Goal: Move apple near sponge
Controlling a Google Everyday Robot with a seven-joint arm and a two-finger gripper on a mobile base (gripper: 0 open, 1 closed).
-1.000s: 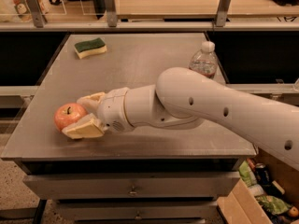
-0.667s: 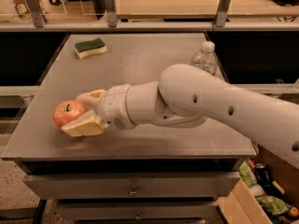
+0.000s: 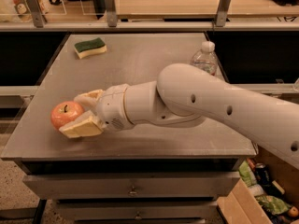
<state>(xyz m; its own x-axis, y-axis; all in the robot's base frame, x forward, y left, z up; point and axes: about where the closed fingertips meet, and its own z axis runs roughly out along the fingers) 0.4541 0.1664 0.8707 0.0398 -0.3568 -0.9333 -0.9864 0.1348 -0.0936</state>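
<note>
The red-orange apple [image 3: 64,114] sits near the table's front left edge. My gripper [image 3: 71,115] reaches it from the right, with one pale finger [image 3: 88,96] behind it and the other [image 3: 80,127] in front and slightly under it. Both fingers touch the apple, so the gripper is shut on it. The sponge [image 3: 90,47], dark green on top with a pale yellow base, lies at the far left of the table, well away from the apple.
A clear plastic water bottle [image 3: 204,59] stands at the table's right side behind my arm. The grey metal table [image 3: 140,55] has drawers below. A box of clutter [image 3: 261,190] sits on the floor at the lower right.
The arm has shifted very slightly. The apple stays in about the same spot between the fingers.
</note>
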